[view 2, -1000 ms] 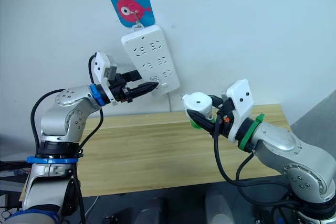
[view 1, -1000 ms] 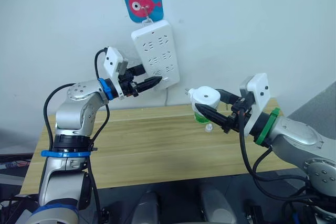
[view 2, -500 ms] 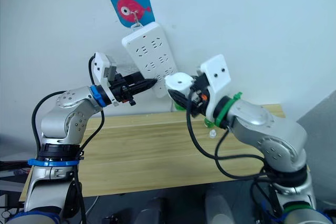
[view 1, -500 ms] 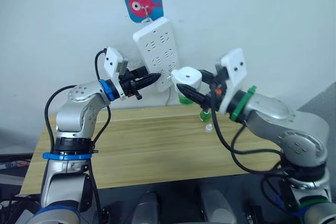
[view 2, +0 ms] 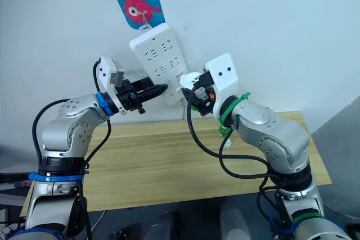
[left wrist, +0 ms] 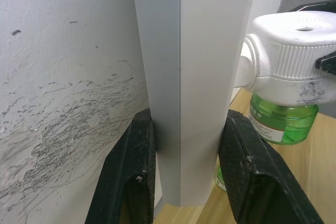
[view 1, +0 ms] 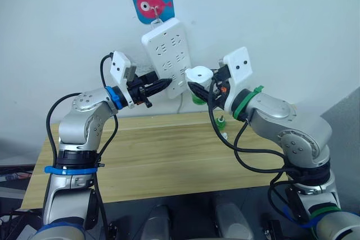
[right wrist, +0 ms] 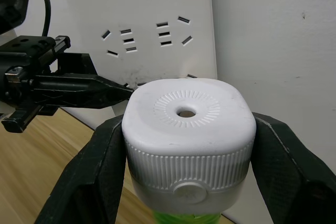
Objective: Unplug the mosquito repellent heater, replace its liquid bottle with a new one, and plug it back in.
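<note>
While the left gripper [left wrist: 181, 177] clamps the power strip [view 1: 167, 49] edge, right gripper [right wrist: 189, 182] clamped on the heater [right wrist: 188, 140], green liquid bottle [left wrist: 282, 124] under it, just beside the strip.

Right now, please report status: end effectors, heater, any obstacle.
Left end effector clamps power strip edge. Right end effector shut on mosquito repellent heater, green bottle fitted, at the strip's lower sockets. Seating of prongs: cannot tell. No obstacle seen.

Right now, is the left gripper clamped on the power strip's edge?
Yes. In the left wrist view the left gripper has a finger on each side of the power strip.
</note>
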Action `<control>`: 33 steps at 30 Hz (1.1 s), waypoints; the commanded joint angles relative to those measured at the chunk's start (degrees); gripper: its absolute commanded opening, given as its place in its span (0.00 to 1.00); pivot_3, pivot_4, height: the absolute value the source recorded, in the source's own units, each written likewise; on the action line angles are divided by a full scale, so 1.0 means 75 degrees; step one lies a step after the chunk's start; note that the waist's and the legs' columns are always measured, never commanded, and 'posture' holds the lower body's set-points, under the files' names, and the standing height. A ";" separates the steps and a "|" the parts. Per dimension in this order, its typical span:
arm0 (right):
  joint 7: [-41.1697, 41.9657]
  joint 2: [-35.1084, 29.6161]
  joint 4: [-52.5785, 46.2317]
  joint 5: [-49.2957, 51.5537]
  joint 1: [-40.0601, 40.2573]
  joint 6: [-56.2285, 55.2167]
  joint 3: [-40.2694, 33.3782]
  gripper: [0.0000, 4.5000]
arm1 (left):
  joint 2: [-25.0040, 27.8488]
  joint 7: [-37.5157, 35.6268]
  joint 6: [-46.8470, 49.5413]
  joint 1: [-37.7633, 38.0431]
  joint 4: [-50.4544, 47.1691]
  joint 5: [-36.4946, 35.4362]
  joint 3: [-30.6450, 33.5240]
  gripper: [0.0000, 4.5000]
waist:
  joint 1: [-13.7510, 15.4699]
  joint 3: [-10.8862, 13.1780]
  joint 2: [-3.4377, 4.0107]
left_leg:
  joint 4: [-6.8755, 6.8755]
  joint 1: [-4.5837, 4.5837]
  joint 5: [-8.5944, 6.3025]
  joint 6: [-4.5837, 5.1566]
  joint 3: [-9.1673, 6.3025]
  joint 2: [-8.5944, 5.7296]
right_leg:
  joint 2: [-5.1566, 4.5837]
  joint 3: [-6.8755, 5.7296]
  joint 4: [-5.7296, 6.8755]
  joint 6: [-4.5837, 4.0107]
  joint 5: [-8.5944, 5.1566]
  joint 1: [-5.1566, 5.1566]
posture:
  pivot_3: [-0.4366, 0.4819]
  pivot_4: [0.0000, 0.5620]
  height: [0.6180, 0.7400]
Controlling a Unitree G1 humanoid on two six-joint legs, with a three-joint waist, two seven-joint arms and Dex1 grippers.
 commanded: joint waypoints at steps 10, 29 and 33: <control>0.0313 0.0281 -0.0176 -0.0745 -0.0119 -0.0134 0.0172 0.66 | 0.0057 -0.0063 0.0195 0.0046 -0.0465 -0.0146 -0.0097 0.28 | -0.0037 0.0000 0.0001 | 0.0005 0.0001 -0.0001 0.0001 0.0000 0.0000 | 0.0000 0.0000 0.0007 0.0000 0.0000 -0.0001 | 0.27 0.33 0.95; 0.0706 0.0947 -0.0067 -0.1660 0.0051 -0.0509 0.0361 0.66 | 0.0047 -0.0123 0.0307 0.0126 -0.0590 -0.0178 -0.0119 0.28 | -0.0082 -0.0001 0.0001 | 0.0004 0.0002 -0.0004 0.0006 -0.0001 0.0000 | 0.0000 0.0000 0.0009 0.0000 0.0000 -0.0003 | 0.27 0.33 0.95; 0.0803 0.1180 0.0258 -0.1862 0.0019 -0.0768 0.0380 0.66 | 0.0043 -0.0134 0.0320 0.0144 -0.0630 -0.0181 -0.0129 0.28 | -0.0125 -0.0001 0.0002 | 0.0004 0.0003 -0.0004 0.0007 -0.0001 0.0000 | 0.0000 0.0001 0.0010 0.0000 0.0000 -0.0003 | 0.27 0.33 0.95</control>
